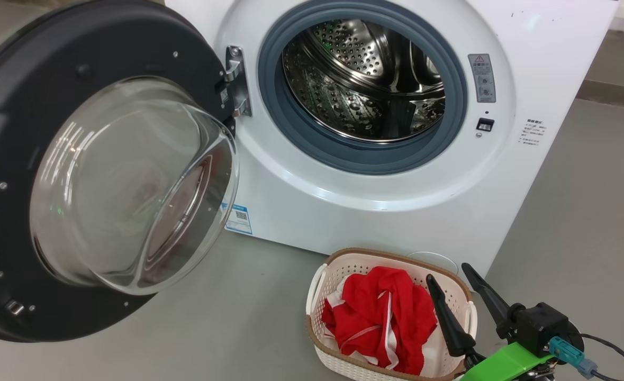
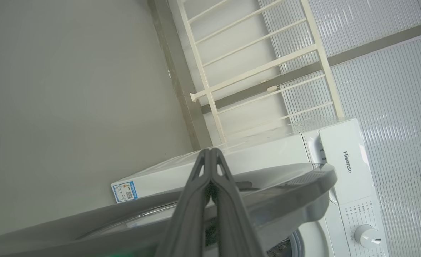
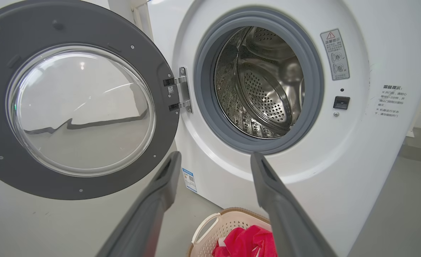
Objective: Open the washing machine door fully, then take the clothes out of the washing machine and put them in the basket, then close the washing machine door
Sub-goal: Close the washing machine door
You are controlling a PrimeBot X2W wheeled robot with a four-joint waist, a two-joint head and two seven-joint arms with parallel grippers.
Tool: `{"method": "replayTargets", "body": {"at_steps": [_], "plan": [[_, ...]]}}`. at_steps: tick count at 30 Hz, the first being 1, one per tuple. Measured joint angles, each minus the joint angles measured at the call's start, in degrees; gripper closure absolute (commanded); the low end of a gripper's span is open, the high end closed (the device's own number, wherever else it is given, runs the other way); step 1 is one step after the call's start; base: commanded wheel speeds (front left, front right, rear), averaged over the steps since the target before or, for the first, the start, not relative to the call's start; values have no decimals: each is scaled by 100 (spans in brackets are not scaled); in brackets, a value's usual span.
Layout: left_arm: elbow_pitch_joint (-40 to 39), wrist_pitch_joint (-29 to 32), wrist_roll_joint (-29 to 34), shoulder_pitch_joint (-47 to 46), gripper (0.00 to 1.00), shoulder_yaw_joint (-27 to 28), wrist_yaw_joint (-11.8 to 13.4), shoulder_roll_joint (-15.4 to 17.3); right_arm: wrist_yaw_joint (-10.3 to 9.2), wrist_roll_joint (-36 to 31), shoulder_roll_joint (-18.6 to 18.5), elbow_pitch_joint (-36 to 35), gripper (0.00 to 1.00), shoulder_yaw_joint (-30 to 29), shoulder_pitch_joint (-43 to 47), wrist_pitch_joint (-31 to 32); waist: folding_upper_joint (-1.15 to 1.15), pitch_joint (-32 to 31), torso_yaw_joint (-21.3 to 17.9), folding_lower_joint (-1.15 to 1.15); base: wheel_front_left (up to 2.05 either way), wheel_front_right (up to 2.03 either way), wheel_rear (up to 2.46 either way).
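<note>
Now hinged wide leftward, washing machine door [image 1: 105, 174], glass bulging outward; clothes [image 1: 380, 317] in basket [image 1: 396, 255] on grey floor [image 1: 581, 211]; right gripper [image 1: 448, 272] spread, empty; left gripper [image 2: 210, 150] pinched together, empty.

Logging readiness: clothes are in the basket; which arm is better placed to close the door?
Probably left: the left tool, shut, points across the open door's rim, while the right tool hangs open above the basket.

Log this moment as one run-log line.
door wide open; washing machine drum looks empty; clothes in basket; left gripper shut near door rim; right gripper open over basket; remaining: close door
</note>
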Motion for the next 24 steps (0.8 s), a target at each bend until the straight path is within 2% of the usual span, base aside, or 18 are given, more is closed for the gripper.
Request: {"method": "replayTargets", "body": {"at_steps": [15, 21, 24], "plan": [[-802, 626, -387, 416, 100, 151, -131, -279, 0, 0, 21, 12, 0, -33, 5, 0, 0, 50, 109, 0, 0, 0, 0], [-1405, 914, -567, 681, 100, 190, -124, -537, 0, 2, 26, 24, 0, -45, 8, 0, 0, 70, 132, 0, 0, 0, 0], [-1789, 1105, -754, 806, 100, 287, -62, -770, 0, 2, 32, 30, 0, -55, 12, 0, 0, 75, 135, 0, 0, 0, 0]]}}
